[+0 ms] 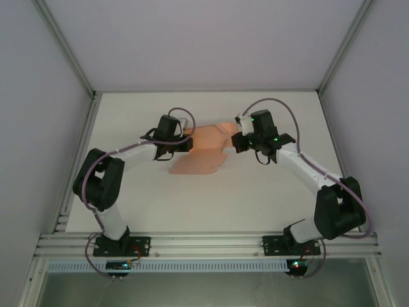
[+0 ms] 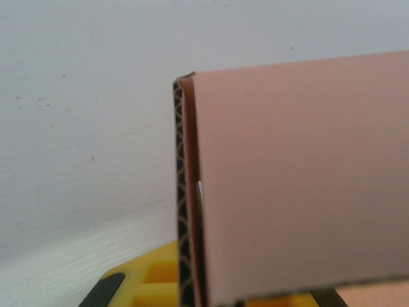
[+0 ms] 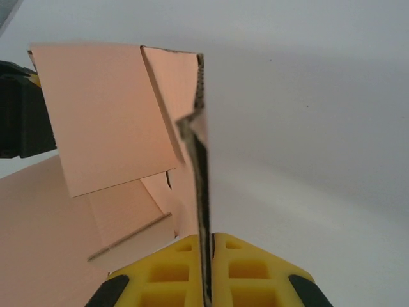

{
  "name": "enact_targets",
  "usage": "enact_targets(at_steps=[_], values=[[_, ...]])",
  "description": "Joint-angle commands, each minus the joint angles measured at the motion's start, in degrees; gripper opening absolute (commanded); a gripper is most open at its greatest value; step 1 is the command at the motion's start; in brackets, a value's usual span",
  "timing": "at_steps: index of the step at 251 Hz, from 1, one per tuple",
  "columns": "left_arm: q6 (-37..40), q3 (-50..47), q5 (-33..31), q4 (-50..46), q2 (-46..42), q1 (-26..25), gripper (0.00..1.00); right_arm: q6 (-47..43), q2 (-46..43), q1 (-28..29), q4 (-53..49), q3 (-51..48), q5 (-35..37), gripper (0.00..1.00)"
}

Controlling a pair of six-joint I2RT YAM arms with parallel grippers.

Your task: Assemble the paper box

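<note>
The salmon-pink paper box lies partly folded in the middle of the table, between both arms. My left gripper holds its left side; in the left wrist view a raised pink panel stands edge-on between the yellow fingers, its corrugated edge showing. My right gripper pinches the box's right wall; in the right wrist view the yellow fingers are closed on the thin upright edge, with folded flaps to the left.
The white table is framed by aluminium rails at the near edge and grey walls at both sides. A loose flap of the box spreads flat toward the near side.
</note>
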Motion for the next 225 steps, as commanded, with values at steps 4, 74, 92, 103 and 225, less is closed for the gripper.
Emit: enact_targets(at_steps=[4,74,92,103,225], values=[[1.0,4.1,-1.1,-2.2,0.5,-1.2,0.00,0.3,2.9,5.8,-5.8,5.8,7.2,0.00],[1.2,5.0,-1.4,-2.8,0.8,-1.9,0.00,0.4,9.0,12.8,-10.6,14.1,6.8,0.02],[1.2,4.7,-1.4,-2.6,0.6,-2.1,0.00,0.3,9.9,12.9,-10.0,14.4,3.6,0.02],[1.2,4.7,-1.4,-2.5,0.6,-2.2,0.00,0.6,10.4,12.6,-8.9,14.3,2.5,0.07],[2.8,2.6,-2.8,0.4,0.5,-1.6,0.00,-4.1,-6.0,10.2,-6.9,8.5,14.6,0.99]])
